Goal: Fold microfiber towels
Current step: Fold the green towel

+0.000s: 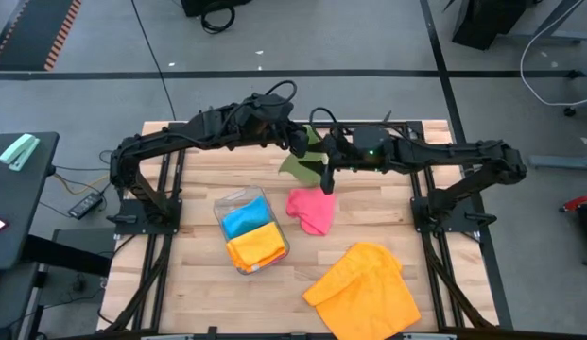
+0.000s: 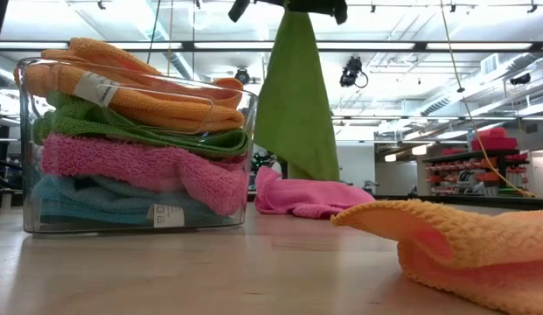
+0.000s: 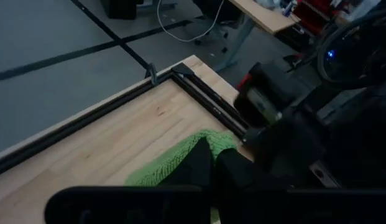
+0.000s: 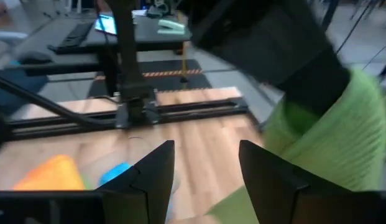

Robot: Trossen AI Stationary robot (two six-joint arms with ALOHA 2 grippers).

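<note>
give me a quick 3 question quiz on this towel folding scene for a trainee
1. Multiple choice: which towel hangs in the air from the left gripper? A) pink B) green C) orange
2. True or false: the right gripper is clamped on the pink towel.
3. Fill in: the clear bin holds folded towels with the ____ one on top.

Key
1. B: the green towel hangs above the table, pinched at its top by the shut left gripper.
2. False: the right gripper's fingers stand open beside the green towel, holding nothing; the pink towel lies crumpled on the table.
3. Orange. A loose orange towel also lies on the table.
</note>
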